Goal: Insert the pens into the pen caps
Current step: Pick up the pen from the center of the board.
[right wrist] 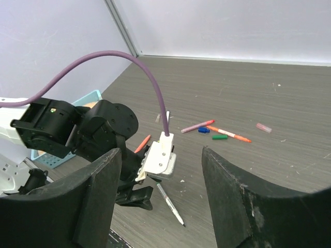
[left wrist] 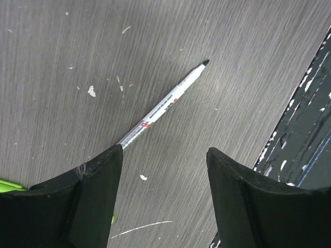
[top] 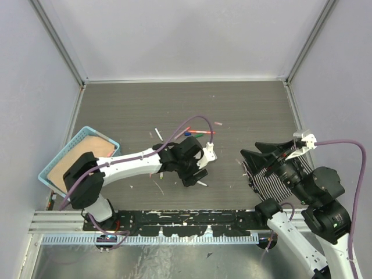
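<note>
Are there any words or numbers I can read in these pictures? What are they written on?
On the white pen, left wrist view: a line of black print along the barrel with small red marks. It is too small and blurred to read.
Everywhere else, in all three views: no writing, numbers or signs that can be read.

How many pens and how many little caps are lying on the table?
Pens: 6 (lime-green pen, pink pen, white pen with orange ends, all-orange pen, dark-tipped white pen, far white pen, too small for detail)
Caps: 3 (blue cap, green cap, pink cap)
Total: 9
</note>
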`<state>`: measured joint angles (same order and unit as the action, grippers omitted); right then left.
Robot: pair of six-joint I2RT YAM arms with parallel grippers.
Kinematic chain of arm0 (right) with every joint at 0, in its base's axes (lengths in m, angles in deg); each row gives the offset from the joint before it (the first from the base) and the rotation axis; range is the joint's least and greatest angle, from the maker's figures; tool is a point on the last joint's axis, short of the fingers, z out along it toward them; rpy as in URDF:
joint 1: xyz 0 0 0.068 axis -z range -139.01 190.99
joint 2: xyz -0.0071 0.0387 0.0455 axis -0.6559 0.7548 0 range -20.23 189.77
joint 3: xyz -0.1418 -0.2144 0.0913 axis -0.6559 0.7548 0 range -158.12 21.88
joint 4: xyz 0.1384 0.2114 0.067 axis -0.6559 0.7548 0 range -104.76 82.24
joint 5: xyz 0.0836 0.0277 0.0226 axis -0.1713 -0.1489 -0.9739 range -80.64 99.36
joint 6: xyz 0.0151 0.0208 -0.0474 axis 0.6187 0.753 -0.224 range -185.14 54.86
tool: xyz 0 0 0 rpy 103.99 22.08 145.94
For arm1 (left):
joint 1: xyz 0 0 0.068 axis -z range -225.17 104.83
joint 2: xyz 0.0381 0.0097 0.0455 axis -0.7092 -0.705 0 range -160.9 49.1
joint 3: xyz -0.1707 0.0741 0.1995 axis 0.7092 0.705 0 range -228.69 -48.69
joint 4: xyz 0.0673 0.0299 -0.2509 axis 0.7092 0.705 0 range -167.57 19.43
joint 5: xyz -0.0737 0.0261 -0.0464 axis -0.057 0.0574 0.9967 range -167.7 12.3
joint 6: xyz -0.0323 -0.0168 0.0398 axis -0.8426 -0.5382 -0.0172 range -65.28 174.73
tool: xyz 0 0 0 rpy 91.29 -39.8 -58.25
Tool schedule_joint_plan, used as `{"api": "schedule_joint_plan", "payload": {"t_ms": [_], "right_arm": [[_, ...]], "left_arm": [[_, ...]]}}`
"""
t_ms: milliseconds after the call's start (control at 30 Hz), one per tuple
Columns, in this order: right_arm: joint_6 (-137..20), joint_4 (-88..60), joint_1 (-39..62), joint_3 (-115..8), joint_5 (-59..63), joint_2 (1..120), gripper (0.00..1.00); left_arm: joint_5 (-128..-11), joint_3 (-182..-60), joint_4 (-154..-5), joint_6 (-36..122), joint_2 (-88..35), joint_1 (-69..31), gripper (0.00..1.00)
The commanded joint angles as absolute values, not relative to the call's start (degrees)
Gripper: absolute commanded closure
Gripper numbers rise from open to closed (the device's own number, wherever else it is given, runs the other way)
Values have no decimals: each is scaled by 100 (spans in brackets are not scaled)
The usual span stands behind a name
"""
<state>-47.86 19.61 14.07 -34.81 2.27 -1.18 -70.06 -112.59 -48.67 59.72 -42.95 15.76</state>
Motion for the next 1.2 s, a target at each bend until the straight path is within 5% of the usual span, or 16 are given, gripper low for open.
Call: {"api": "schedule_joint_plan", "payload": {"t_ms": [0,733,933,1167], "right_arm": [[-4774,1978,1410,-3605,197,-136,32],[-4941,2000,1409,-3574,339,51,32],[-4966,1978,1410,-3494,246,109,32],[-4976,1932,1410,-3459,162,151,32]], "left_arm": [[-6933,-11396,-4843,6331,-4511,1602,27],[-7479,-11452,-5168,6758,-5311,1600,30],[-7529,-11540,-5023,6840,-5473,1602,43],[-7603,-11560,-5019,6870,-5541,1598,45]]}}
